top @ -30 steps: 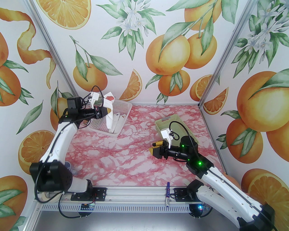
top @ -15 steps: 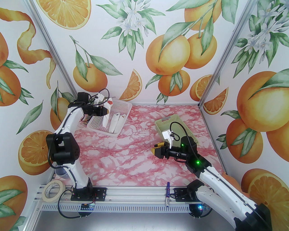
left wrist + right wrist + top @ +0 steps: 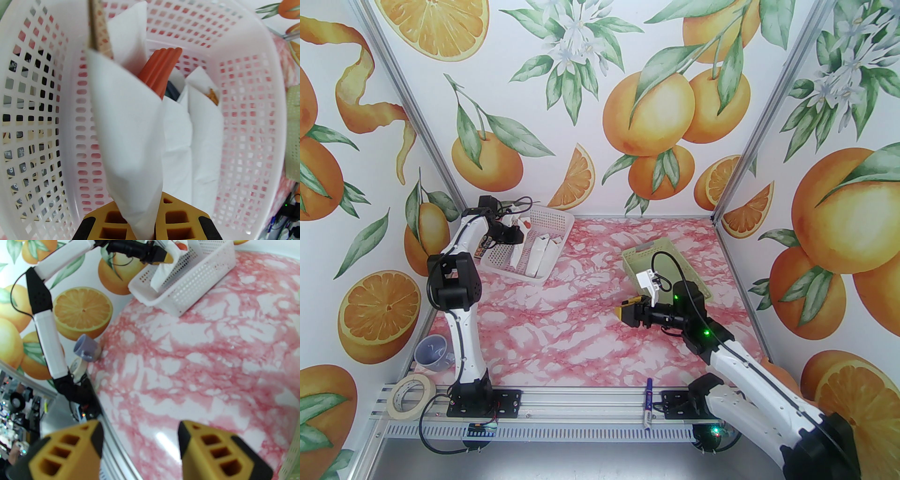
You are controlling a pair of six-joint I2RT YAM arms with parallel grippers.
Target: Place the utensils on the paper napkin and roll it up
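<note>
Top view: my left end effector (image 3: 514, 233), at ten o'clock on the surface (image 3: 581, 328), is closed on the rolled napkin (image 3: 520, 255), which hangs into the white basket (image 3: 562, 224). The arm reaches far, with the elbow raised. I think it is best to lower until the roll leans beside the other rolls, then release.

Left wrist view: the utensils (image 3: 161, 68) stick out of the napkin's top.

Right wrist view: my right end effector (image 3: 140, 439) is half wide and empty, hovering above the surface.

No text can be read in any view. The marker pen (image 3: 647, 407) on the near rail carries a label, too small to read. Printed marks show through the white basket (image 3: 277, 112) wall, blurred and unreadable.
</note>
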